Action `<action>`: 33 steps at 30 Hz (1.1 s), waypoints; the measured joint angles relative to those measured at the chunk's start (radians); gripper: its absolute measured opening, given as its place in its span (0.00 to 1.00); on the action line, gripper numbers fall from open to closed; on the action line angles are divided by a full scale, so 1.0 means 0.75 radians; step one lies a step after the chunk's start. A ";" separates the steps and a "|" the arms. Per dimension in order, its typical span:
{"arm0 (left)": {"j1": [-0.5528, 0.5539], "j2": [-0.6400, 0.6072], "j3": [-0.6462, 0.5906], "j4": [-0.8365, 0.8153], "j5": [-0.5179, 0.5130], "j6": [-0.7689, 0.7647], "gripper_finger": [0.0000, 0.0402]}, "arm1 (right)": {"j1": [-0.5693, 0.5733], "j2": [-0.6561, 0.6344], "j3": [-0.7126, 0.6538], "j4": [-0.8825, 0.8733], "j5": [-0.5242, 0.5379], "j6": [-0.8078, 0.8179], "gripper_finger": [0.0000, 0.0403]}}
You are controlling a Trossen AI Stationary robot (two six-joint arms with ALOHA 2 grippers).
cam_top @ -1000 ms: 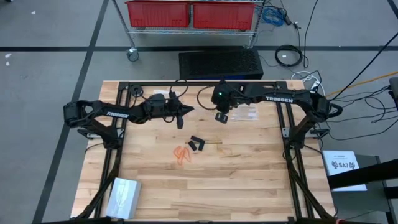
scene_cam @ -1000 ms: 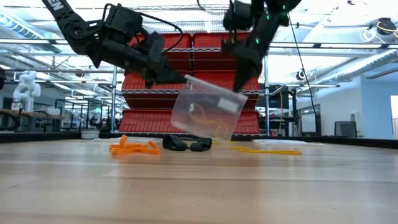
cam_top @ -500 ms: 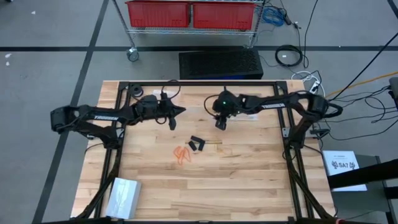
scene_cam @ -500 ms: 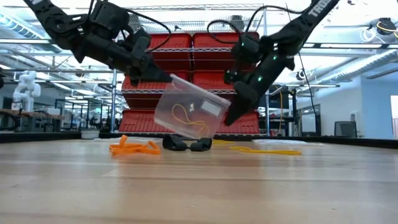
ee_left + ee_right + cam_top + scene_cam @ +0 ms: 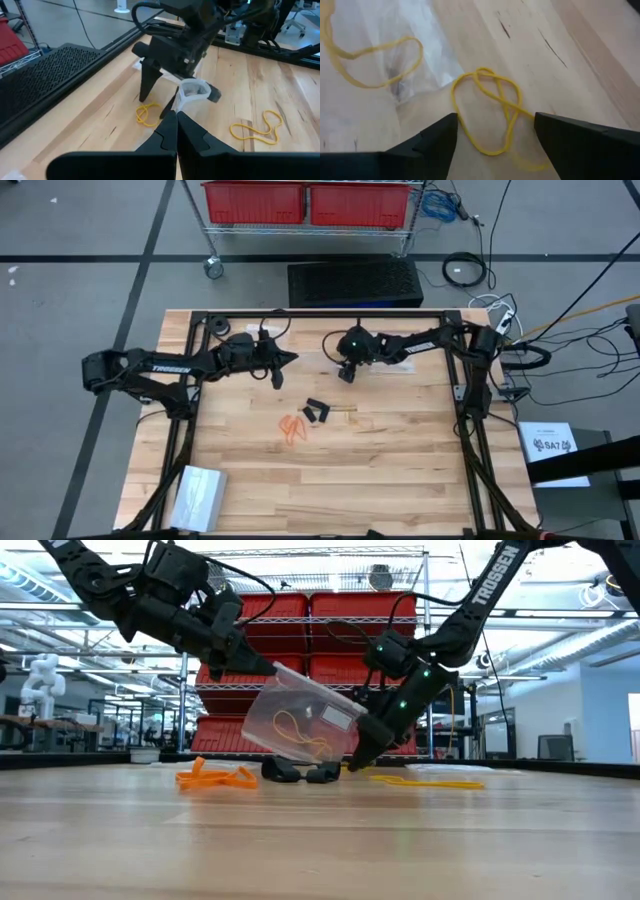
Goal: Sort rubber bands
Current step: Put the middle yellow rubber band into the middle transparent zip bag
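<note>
The left gripper (image 5: 268, 667) is pinched tight on a clear bag (image 5: 303, 725), holding it tilted above the table, a yellow band (image 5: 300, 735) seemingly inside. Left of the bag lie orange bands (image 5: 215, 777), black bands (image 5: 300, 773) beneath it. Just right, the right gripper (image 5: 490, 135) hangs wide open and empty over a yellow loop (image 5: 490, 112). Bagging yellows looks underway; next it should close on that loop.

We see a pale wooden plank table (image 5: 400, 470) with a white box lying at its near left corner; beyond the far edge, a black perforated mat (image 5: 355, 282) and red plastic bins (image 5: 308, 202) on a wire rack
</note>
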 joint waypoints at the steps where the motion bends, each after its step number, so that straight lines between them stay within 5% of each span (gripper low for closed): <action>1: 0.000 0.000 0.000 0.000 0.000 0.005 0.00 | -0.009 0.006 0.001 0.006 -0.015 -0.001 0.63; 8: 0.000 0.000 0.000 0.006 0.000 0.028 0.00 | -0.026 0.078 0.007 0.039 -0.132 0.057 0.48; 17: 0.000 0.000 0.000 0.008 0.001 0.029 0.00 | -0.004 0.072 0.008 0.005 -0.201 0.081 0.03; 26: 0.000 0.000 0.000 0.030 0.001 0.029 0.00 | 0.046 -0.171 -0.011 -0.392 -0.279 0.086 0.01; 33: 0.000 0.000 0.001 0.066 0.002 0.028 0.00 | 0.087 -0.448 -0.006 -0.652 -0.084 0.086 0.00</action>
